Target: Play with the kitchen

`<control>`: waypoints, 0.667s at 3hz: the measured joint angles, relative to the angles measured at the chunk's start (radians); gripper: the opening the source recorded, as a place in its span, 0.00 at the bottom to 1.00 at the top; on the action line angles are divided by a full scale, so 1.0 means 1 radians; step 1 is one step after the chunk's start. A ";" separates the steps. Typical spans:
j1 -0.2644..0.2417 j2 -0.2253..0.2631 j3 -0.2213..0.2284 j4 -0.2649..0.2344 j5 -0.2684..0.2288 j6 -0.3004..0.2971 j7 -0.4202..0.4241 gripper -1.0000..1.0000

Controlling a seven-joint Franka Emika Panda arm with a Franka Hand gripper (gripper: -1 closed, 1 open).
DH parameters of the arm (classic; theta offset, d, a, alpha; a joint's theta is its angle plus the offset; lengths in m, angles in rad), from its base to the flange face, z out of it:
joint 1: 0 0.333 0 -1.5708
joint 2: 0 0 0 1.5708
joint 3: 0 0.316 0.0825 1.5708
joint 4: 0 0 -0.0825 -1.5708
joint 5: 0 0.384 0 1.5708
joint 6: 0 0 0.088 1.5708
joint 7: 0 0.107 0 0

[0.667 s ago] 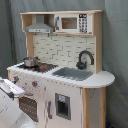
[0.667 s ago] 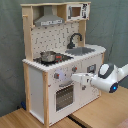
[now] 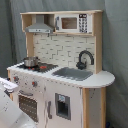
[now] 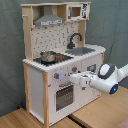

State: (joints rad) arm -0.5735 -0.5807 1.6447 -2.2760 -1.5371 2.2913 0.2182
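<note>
Nearest you in the second exterior view, the gripper [image 4: 72, 78] reaches in from the second exterior view's right, its tip at the kitchen [image 4: 55, 75] front, close to the knobs [image 4: 58, 76] and just above the oven door [image 4: 63, 96]; whether it is clenched or released, you cannot tell. Judge the kitchen heavy and rigid as a whole, panels of painted board and pale wood: you will not shift it, so work its small moving parts. Knobs likely turn stiffly and are smooth, so pinch them square on. Oven door handle [image 3: 26, 93] is the best hold for a pull; it probably hinges lightly. Farther up, a small metal pot [image 4: 48, 56] sits on the stovetop [image 3: 37, 66], light and apt to slide. Beyond it, the sink [image 3: 73, 73] and black faucet [image 3: 84, 58], then the hood [image 3: 40, 26] and microwave [image 3: 70, 22] on top. Kitchen stands on a wooden table [image 4: 35, 121]; behind it hangs a grey curtain [image 4: 11, 50].
</note>
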 joint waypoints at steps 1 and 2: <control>-0.049 0.000 0.029 0.058 0.000 0.014 -0.084 1.00; -0.109 0.000 0.089 0.109 0.000 0.016 -0.149 1.00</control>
State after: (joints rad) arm -0.6823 -0.5809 1.7340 -2.1670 -1.5371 2.3078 0.0696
